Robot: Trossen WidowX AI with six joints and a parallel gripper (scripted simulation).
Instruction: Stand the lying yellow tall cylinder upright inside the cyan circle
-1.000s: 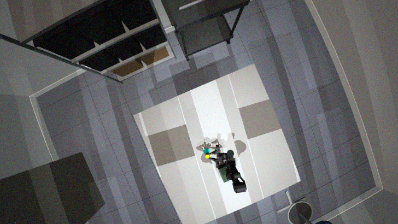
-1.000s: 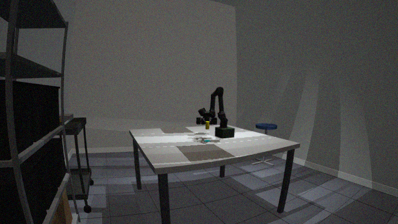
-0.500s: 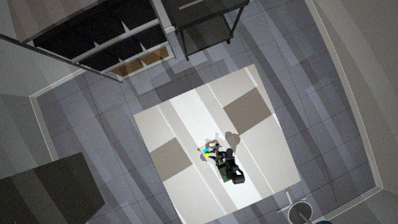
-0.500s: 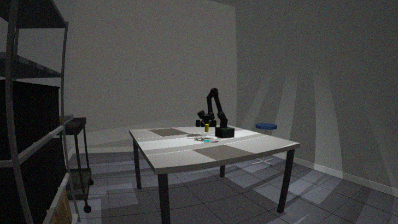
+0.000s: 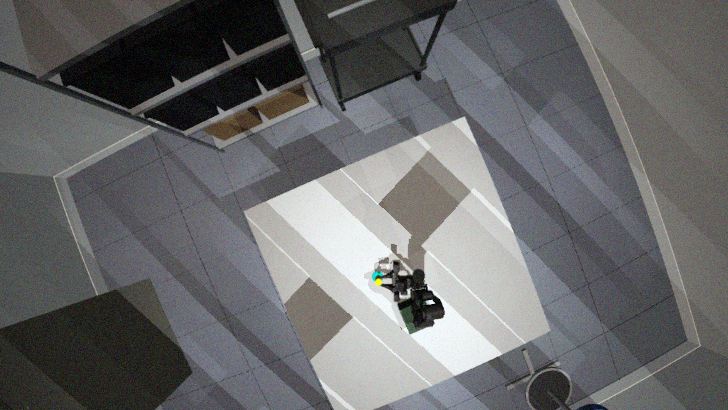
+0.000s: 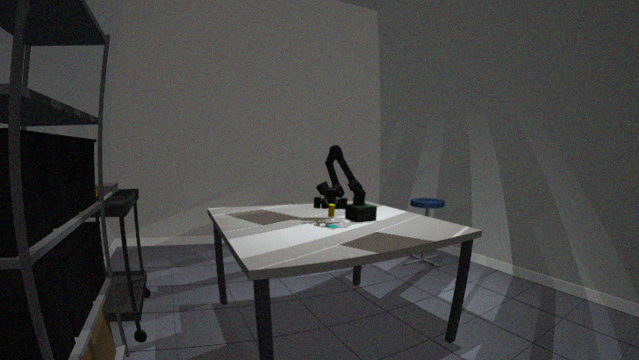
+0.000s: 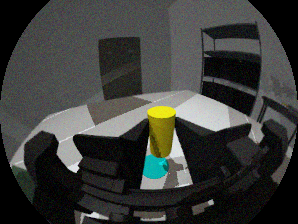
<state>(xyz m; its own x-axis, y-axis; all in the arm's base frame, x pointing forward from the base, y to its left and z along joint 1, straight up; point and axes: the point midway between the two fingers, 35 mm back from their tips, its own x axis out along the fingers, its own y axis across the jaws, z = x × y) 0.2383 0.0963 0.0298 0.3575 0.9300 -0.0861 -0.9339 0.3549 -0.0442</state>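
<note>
Yellow cylinder (image 5: 378, 282) (image 6: 332, 210) (image 7: 161, 132), one: standing upright above table (image 6: 268, 267), jaws pinching it. Cyan circle (image 6: 333, 226) (image 7: 155, 167), one: lying below (seemingly offset). Step: positioning; next move needing centring, then lowering.

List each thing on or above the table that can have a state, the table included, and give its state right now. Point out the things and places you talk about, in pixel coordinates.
Gripper (image 5: 379, 281) (image 6: 331, 206) (image 7: 161, 120): shut on the cylinder.
Cylinder (image 5: 378, 282) (image 6: 331, 210) (image 7: 161, 134): upright, held above the table.
Circle (image 6: 333, 226) (image 7: 155, 168): flat on the table, cylinder not yet set down on it.
Arm (image 5: 430, 310) (image 6: 346, 169): bent, reaching out from its base.
Table (image 5: 458, 254) (image 6: 286, 269) (image 7: 65, 122): standing, patched with light and shadow.
</note>
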